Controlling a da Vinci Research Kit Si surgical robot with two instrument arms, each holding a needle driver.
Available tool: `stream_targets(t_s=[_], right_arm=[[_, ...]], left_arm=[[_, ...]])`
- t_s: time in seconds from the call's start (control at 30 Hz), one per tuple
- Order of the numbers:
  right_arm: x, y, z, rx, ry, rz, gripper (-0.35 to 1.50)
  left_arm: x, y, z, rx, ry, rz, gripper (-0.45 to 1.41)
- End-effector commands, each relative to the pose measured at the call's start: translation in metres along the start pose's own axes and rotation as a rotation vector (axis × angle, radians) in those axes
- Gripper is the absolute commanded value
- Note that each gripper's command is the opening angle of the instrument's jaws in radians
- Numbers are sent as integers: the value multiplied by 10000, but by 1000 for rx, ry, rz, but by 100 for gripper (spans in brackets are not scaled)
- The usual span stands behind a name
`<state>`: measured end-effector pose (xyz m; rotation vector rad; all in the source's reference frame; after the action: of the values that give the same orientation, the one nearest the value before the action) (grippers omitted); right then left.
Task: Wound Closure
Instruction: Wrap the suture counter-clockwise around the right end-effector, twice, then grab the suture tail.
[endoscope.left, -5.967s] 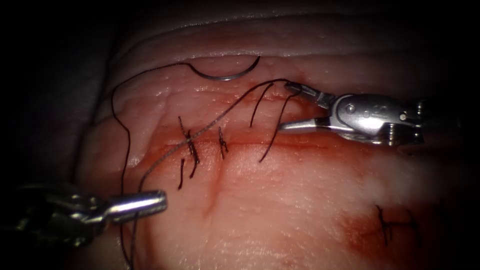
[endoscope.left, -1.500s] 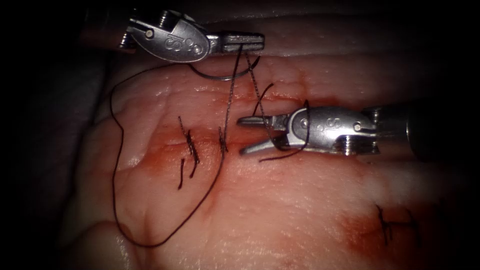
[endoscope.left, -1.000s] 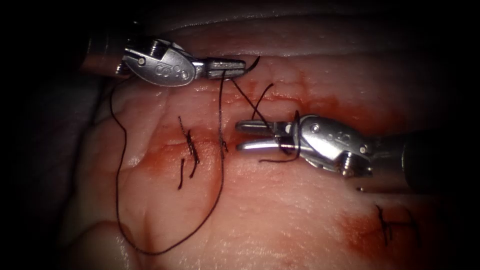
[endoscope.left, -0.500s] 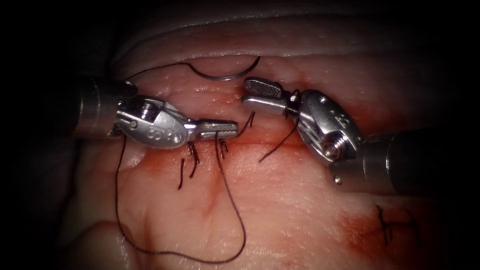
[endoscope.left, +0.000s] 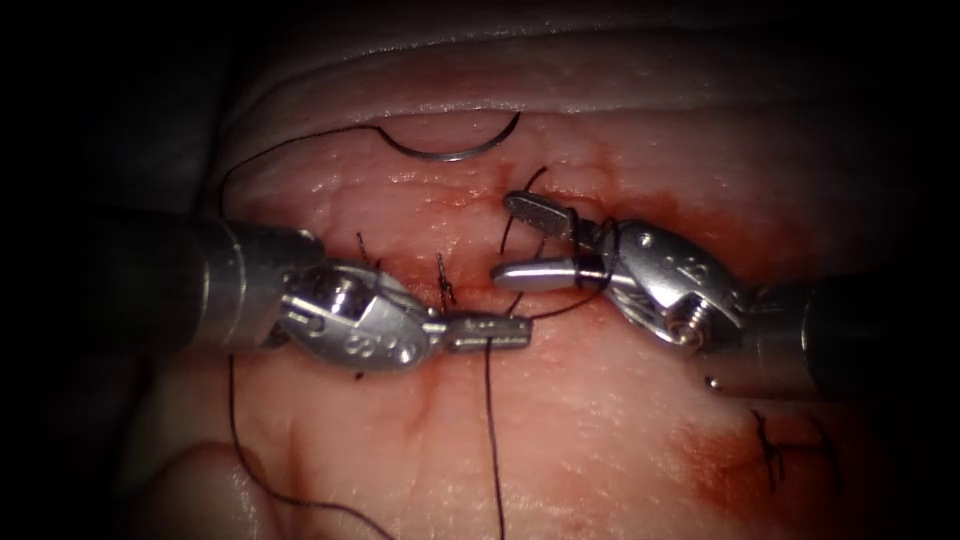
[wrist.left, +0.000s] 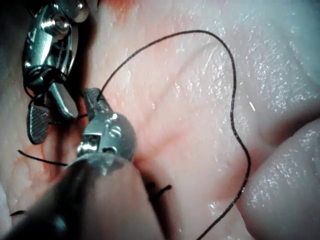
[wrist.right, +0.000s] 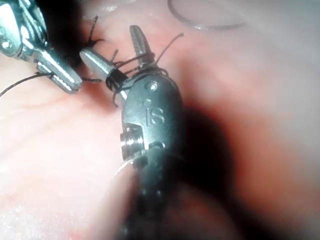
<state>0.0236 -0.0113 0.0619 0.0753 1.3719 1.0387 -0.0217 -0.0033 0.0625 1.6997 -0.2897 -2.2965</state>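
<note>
Thread (endoscope.left: 492, 440): thin, dark, limp; a judgement, it will slide and kink readily, so best held flat between closed jaws, away from any knot. One long strand runs from the left gripper down the tissue and loops round to the needle.
Left gripper (endoscope.left: 487, 331): clenched on the thread, just below the cut, its tip close to the right gripper's lower jaw. In the left wrist view (wrist.left: 95, 100) the strand leaves its tip and arcs wide over the tissue.
Stitches (endoscope.left: 445, 283): two tied ones seen across the cut beside the left gripper, short ends standing up; a further one sits well apart at far right.
Needle (endoscope.left: 450, 152): one, curved, stiff, thin steel, lying free on the tissue above the cut, not in it, held by neither tool; likely slippery.
Right gripper (endoscope.left: 515, 238): jaws parted, grasping nothing; thread is wound round it behind the jaws, plain in the right wrist view (wrist.right: 112, 50).
Tissue (endoscope.left: 600, 420): soft, wet, with red fluid along the cut; probably tears if pulled hard.
</note>
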Motion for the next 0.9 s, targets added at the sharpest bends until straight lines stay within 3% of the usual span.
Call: stream_targets(t_s=[0.03,0.17,0.4,0.47,0.6,0.73,0.9], right_arm=[[-15,-2,-1,-65,-9,42,88],[-15,5,-3,-143,-29,105,81],[-16,20,2,-252,-56,179,86],[-18,26,3,-283,-99,216,78],[-18,36,7,-319,-105,240,73],[-18,49,13,-352,-111,272,56],[-19,52,28,-337,-108,279,48]], left_arm=[[-6,0,13,3,-2,-1,-45],[-8,-3,20,7,-6,-2,-45],[-29,-26,27,11,4,-12,-45],[-37,-36,28,16,-1,-18,-45],[-45,-44,31,18,0,-21,-45],[-51,-47,32,18,4,-20,-45],[-51,-46,29,17,1,-20,-45]])
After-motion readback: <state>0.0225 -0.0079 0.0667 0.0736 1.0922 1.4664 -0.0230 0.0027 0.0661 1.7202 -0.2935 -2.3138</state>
